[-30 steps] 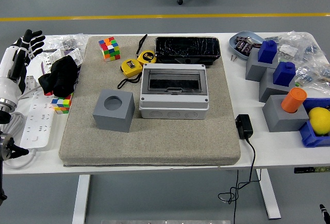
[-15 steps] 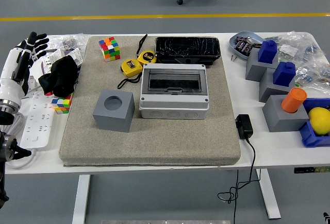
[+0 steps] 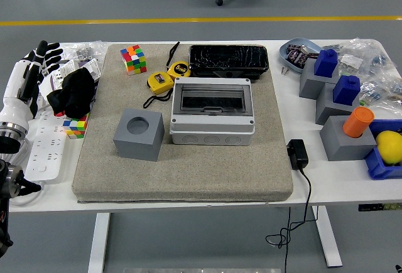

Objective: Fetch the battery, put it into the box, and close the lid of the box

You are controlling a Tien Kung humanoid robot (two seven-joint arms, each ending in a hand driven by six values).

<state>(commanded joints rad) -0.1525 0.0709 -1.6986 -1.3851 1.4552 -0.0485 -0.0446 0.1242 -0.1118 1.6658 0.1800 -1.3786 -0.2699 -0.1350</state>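
Observation:
The grey box [image 3: 212, 111] with a clear hinged lid stands in the middle of the grey mat [image 3: 182, 172], and its lid lies flat on it. A blue-grey dish [image 3: 290, 66] at the back right holds small dark pieces that may be batteries [image 3: 296, 53]; they are too small to tell apart. My left hand [image 3: 43, 56] hovers over the table's left edge, well apart from the box, with its black fingers spread and holding nothing. The right arm is out of view.
On the mat are a grey cube with a round hole [image 3: 139, 134], two yellow tape measures [image 3: 167, 76], a colour cube [image 3: 132, 58] and a black tray [image 3: 229, 59]. A black cloth [image 3: 75, 92] and a white power strip [image 3: 45, 141] lie at the left. Grey and blue blocks [image 3: 333, 91] and a black adapter [image 3: 297, 154] are at the right.
My left hand has moved a little to the right, further in over the table's left edge. Nothing else has moved.

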